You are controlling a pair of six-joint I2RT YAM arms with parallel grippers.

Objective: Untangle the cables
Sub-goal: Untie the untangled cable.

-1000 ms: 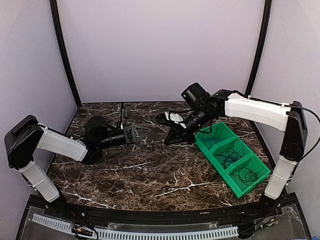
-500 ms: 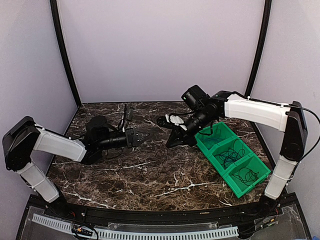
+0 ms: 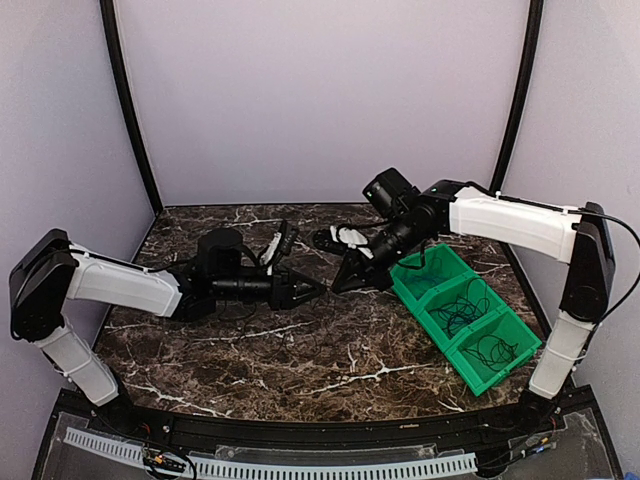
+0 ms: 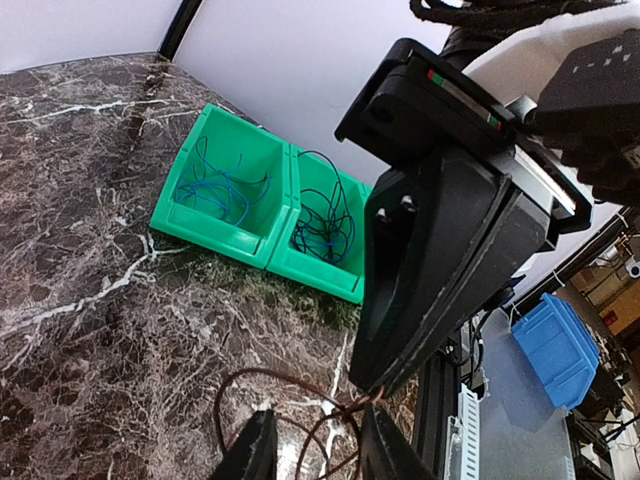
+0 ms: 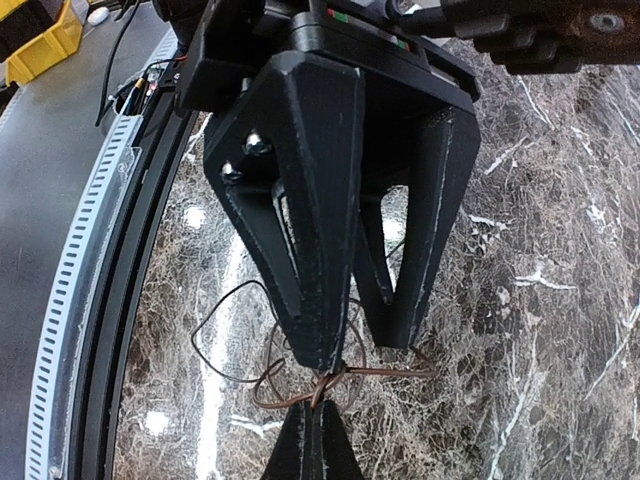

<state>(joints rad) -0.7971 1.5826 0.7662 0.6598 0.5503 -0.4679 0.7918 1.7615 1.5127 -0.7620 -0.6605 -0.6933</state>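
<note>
A thin brown cable [image 5: 262,392] hangs in loose loops above the marble table, with a tangled knot [image 5: 340,380]. My right gripper [image 5: 320,412] is shut on that knot; it shows as a closed black wedge in the left wrist view [image 4: 382,384] and in the top view [image 3: 343,285]. My left gripper [image 4: 315,445] is open, its fingers apart just above the loops [image 4: 250,385]. In the right wrist view its two fingers [image 5: 325,300] straddle the knot from the far side. In the top view the left gripper [image 3: 312,291] nearly touches the right one.
A green three-compartment bin [image 3: 505,368] stands at the right, close behind the right gripper. One compartment holds a blue cable [image 4: 222,185], another a dark cable [image 4: 325,215]. A white and black camera sits on the right gripper.
My left arm has reached to the right and forward, bringing its gripper up to the right gripper. The right gripper has stayed in place.
</note>
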